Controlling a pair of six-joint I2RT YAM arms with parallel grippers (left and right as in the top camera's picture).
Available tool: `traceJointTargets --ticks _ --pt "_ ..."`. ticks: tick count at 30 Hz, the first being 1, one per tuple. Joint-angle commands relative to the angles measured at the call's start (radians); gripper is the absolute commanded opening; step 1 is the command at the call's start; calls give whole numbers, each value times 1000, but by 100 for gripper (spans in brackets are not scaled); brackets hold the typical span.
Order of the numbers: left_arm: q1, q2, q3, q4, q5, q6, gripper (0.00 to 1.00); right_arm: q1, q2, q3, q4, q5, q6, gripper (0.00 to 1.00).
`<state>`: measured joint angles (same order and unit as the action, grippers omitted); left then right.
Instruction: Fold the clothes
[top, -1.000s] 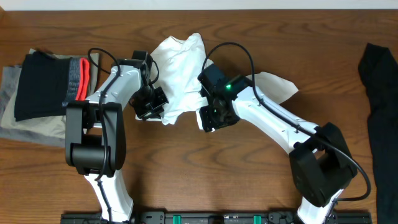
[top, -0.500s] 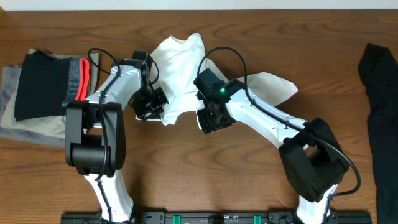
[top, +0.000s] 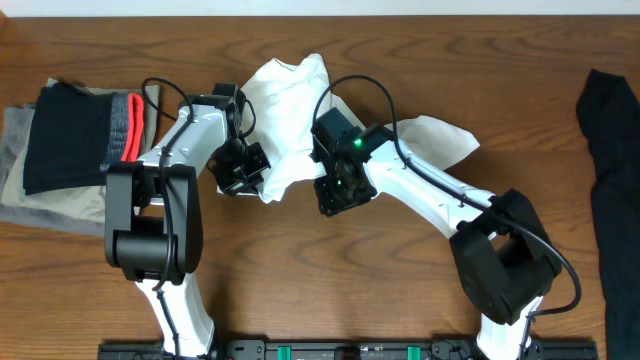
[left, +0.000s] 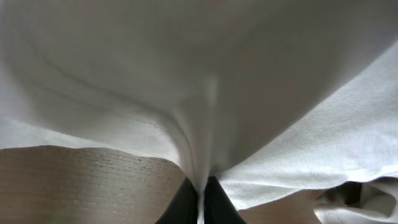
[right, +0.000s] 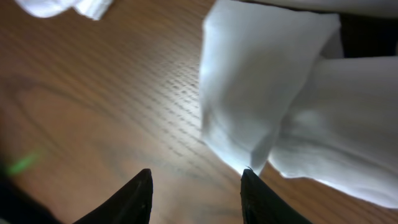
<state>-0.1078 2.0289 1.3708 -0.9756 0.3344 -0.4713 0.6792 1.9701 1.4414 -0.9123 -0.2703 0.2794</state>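
- We see a bench (top: 300, 290) of brown wood filling nearly the whole overhead view, its grain running left to right in dark wavy bands.
- Along the far edge we make out a thin pale strip (top: 420, 6); we cannot tell whether it is wall or floor.
- The light is soft and even, leaving only faint shadows on the wood.
- In the right wrist view we notice a small green glow (right: 22, 163) on the wood.

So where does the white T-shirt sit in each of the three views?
Overhead: white T-shirt crumpled at top centre, spreading right.
Left wrist: white T-shirt fills most of the frame, pinched in the left gripper at bottom.
Right wrist: white T-shirt upper right, a corner by the open right gripper.
Shared landmark: the wooden table beneath it.
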Motion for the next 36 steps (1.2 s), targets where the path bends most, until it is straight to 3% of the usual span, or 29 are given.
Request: traceJointTargets --ticks 1,4,10,19,36 --pt "0 -1 1 -15 -1 2 6 -2 5 33 -23 -17 -57 44" --pt "0 -1 1 -14 -1 2 6 -2 5 32 -77 109 -108 44" --pt "0 -1 1 -13 -1 2 6 22 5 32 -55 122 -282 45" --pt "0 -1 1 -13 -1 3 6 93 28 30 18 218 -285 49" --pt "0 -1 1 -13 -2 3 6 94 114 30 64 356 -274 47"
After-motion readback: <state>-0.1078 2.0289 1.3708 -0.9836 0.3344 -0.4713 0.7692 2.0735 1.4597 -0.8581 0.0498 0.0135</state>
